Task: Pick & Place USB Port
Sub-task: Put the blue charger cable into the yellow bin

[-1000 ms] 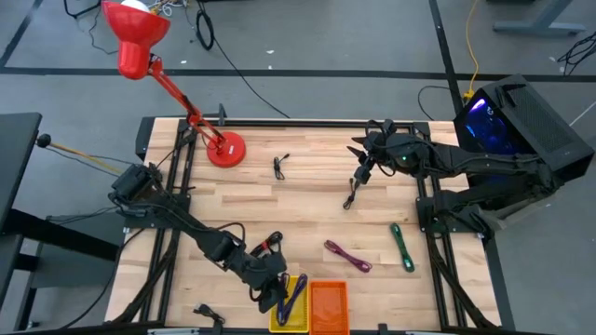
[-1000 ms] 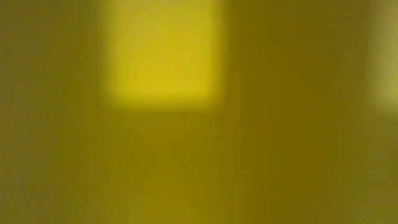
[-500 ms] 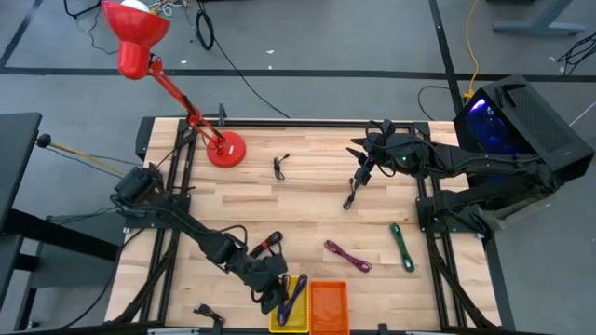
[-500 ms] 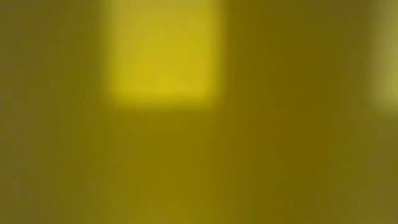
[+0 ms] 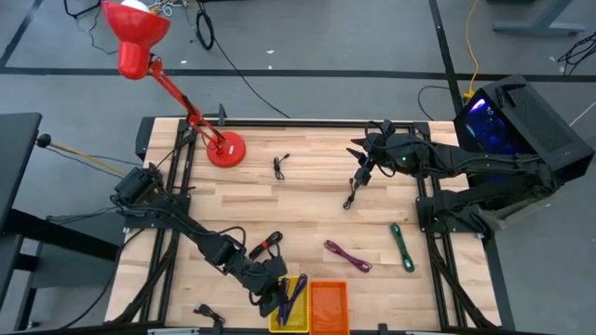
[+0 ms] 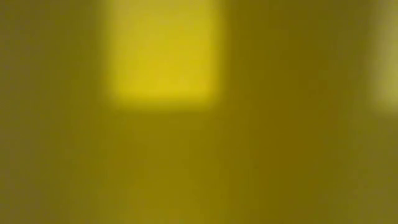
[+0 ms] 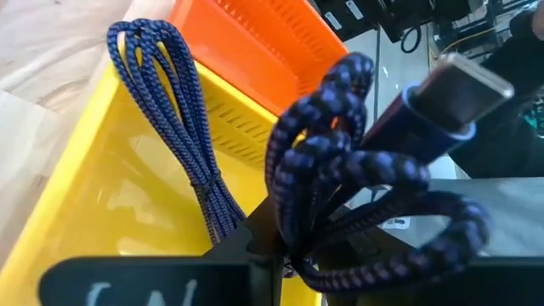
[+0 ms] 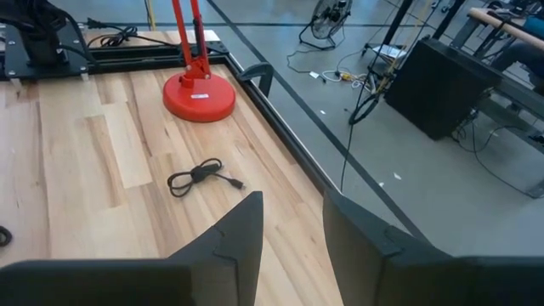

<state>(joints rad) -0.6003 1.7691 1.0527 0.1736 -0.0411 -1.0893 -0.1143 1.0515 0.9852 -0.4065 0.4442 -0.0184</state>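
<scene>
At the table's near edge, the left gripper [image 5: 279, 296] is clamped on a bundled blue cable [image 7: 340, 195] over the yellow bin [image 5: 277, 321], beside the orange bin [image 5: 328, 307]. The right gripper [image 5: 361, 170] hovers far right, fingers [image 8: 242, 234] narrowly parted, holding nothing.

The high view is evenly bright and sharp, with soft shadows under both arms. The low view is wholly out of focus, a yellow haze. The yellow bin [image 7: 93, 212] shows glare; the blue cable [image 7: 357, 161] blurs close up.
</scene>
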